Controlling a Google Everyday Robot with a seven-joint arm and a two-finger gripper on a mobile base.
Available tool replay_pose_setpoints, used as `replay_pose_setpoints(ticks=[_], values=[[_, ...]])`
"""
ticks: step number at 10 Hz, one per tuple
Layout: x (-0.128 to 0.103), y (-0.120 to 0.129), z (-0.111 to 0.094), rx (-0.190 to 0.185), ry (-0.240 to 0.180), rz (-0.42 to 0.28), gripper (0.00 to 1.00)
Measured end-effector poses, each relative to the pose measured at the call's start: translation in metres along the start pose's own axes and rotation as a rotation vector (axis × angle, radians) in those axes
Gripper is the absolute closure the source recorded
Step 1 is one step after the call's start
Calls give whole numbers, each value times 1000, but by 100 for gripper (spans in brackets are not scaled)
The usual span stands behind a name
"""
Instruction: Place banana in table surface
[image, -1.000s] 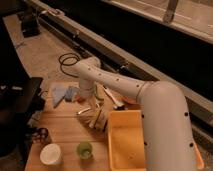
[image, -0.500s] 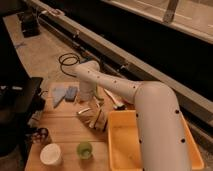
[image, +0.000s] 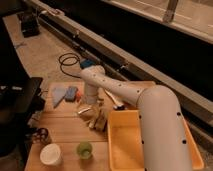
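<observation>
Wooden desk (image: 60, 126) planks carry a yellow tub (image: 125, 146) at right. The arm (image: 125, 92) has moved down this past second. Its tool (image: 90, 106) stays spread just above the banana (image: 97, 120), which lies on the desk beside the tub, so the grasp looks still to come.

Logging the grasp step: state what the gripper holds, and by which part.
Nothing seems held. The gripper stands open, low at the banana, which lies on the table surface; whether they touch cannot be told.

tub (image: 125, 146) yellow | cup (image: 84, 149) green | bowl (image: 50, 154) white | gripper (image: 94, 116) over light-brown table surface (image: 62, 127)
</observation>
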Motion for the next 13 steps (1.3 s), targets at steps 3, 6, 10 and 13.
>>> replay_pose_setpoints(ticks=[3,6,10,13], values=[[3,-2,4,8,-14,2,20],[5,2,17,3,-45,12,20],[1,15,37,7,-90,41,28],[2,17,36,10,-89,44,60]])
